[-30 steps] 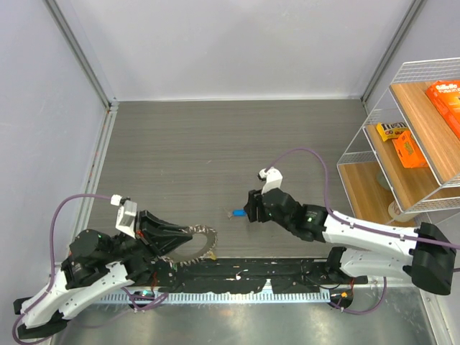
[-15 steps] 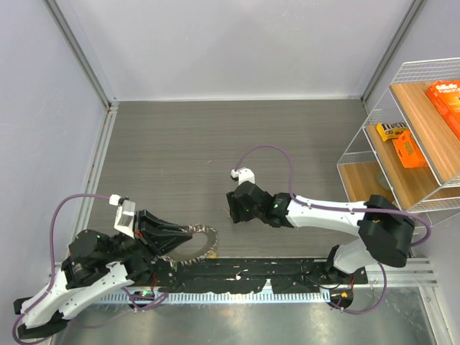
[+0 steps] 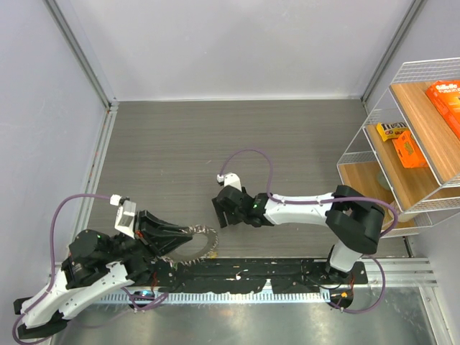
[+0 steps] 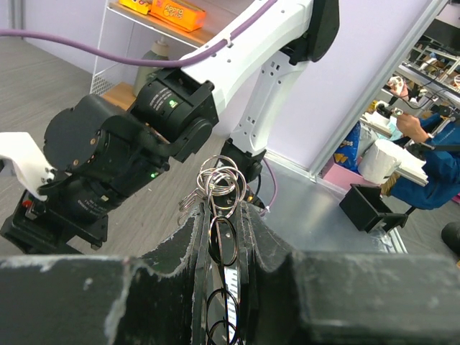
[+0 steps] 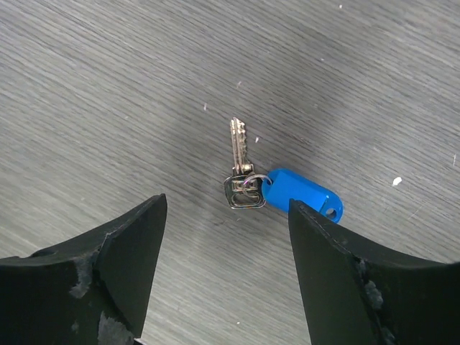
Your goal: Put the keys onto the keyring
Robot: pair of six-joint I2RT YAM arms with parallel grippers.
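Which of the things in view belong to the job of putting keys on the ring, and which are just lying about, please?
For the job: the keyring, clamped in the left gripper; the key with the blue tag, on the table under the open right gripper.
Lying about: the wire shelf, the orange boxes and the yellow packet on it.

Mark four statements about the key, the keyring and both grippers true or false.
1. The small silver key with a blue plastic tag lies flat on the grey wood-grain table. True.
2. The right gripper is clamped on that key. False: its fingers stand open on either side of the key, not touching it.
3. The left gripper grips the large round silvery metal keyring. True.
4. The key hangs on the keyring. False: it lies on the table under the right gripper, apart from the ring.
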